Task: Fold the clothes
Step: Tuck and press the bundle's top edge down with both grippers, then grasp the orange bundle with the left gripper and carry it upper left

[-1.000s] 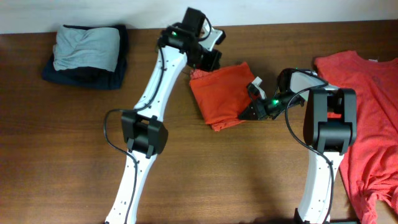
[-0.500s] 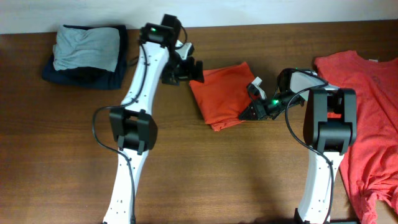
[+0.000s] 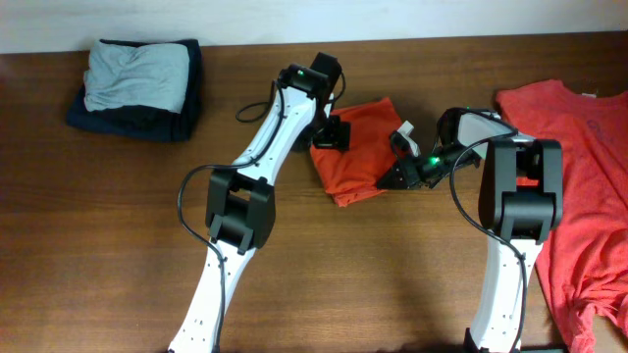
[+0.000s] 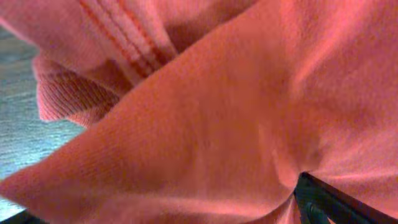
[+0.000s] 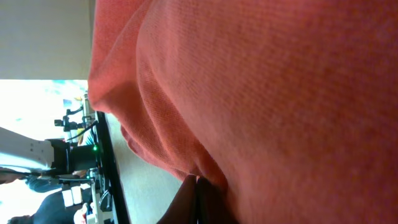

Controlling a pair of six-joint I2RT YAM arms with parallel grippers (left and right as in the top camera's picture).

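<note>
A folded orange-red shirt (image 3: 355,157) lies at the table's middle back. My left gripper (image 3: 329,134) sits open at its left edge. The left wrist view is filled with the shirt's cloth (image 4: 205,112), and one dark finger (image 4: 314,202) shows at the lower right and the tip of the other at the lower left corner. My right gripper (image 3: 392,178) lies low at the shirt's right front corner. Its fingers (image 5: 196,186) are pressed together on a puckered fold of the cloth (image 5: 280,93). A second orange-red shirt (image 3: 579,167) lies spread out at the right edge of the table.
A stack of folded grey and navy clothes (image 3: 137,78) sits at the back left. Bare brown table (image 3: 98,245) runs along the front and left. Both white arms reach in from the front edge.
The left gripper let go of the shirt's back-left corner and opened. It swung out to the left, then came back to the shirt's left edge. The right arm stayed put.
</note>
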